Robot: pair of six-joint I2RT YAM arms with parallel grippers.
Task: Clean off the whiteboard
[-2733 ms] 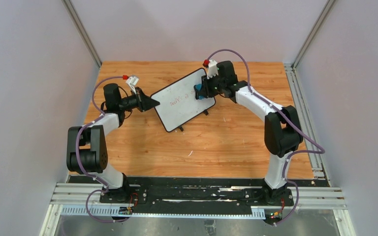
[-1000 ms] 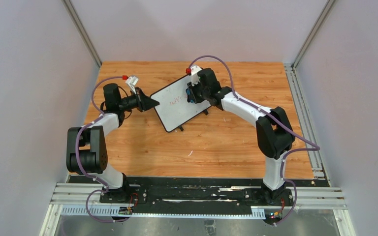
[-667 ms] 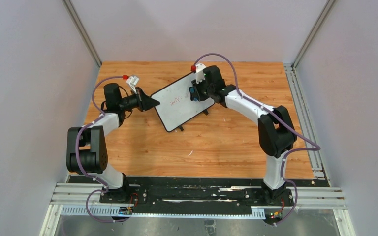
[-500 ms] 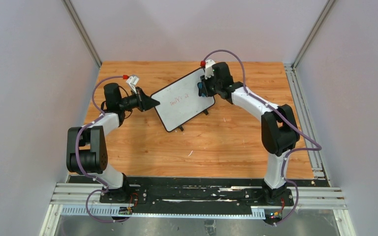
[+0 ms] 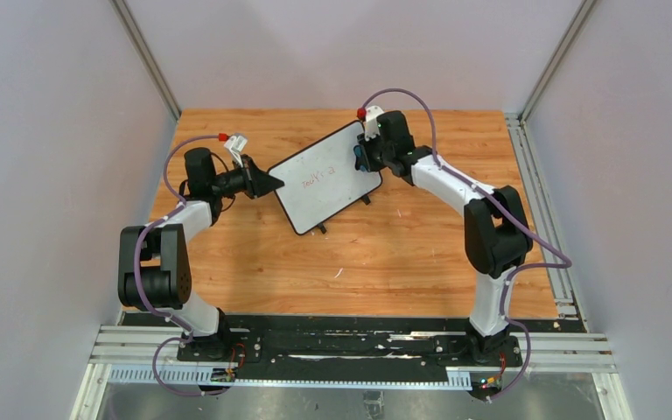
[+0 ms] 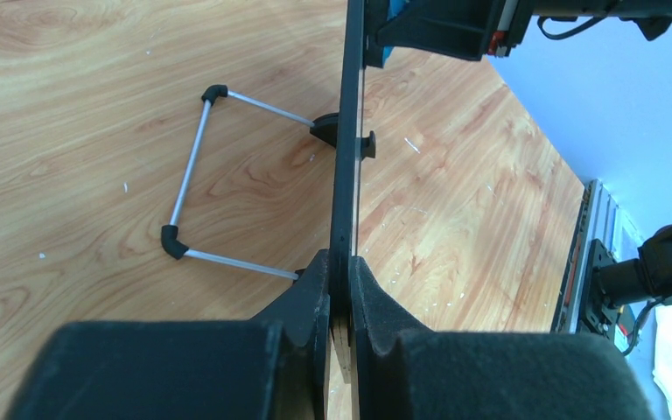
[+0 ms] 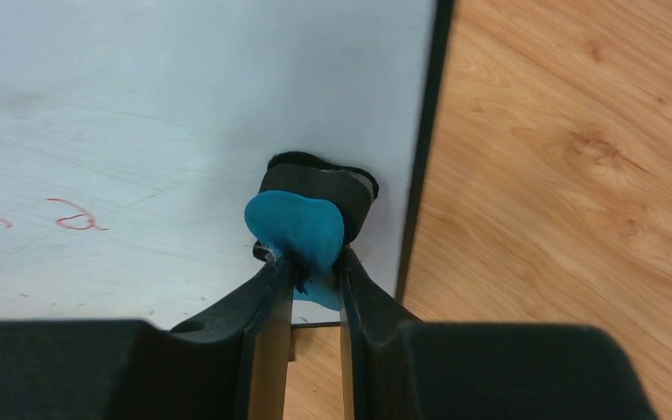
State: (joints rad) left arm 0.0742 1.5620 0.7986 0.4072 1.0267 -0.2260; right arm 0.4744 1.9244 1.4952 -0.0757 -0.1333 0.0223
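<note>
The whiteboard (image 5: 325,178) stands at upper centre of the top view, the left gripper (image 6: 339,267) clamped on its frame edge. The right gripper (image 7: 308,262) squeezes a blue eraser (image 7: 296,229) against its face. It seems light, stiff, perhaps slippery; the edge is the best hold.

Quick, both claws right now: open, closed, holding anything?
Left claw: closed on the whiteboard edge.
Right claw: closed on the blue eraser, pressed to the whiteboard.

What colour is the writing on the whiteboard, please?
Red writing, clearest in the right wrist view.
</note>
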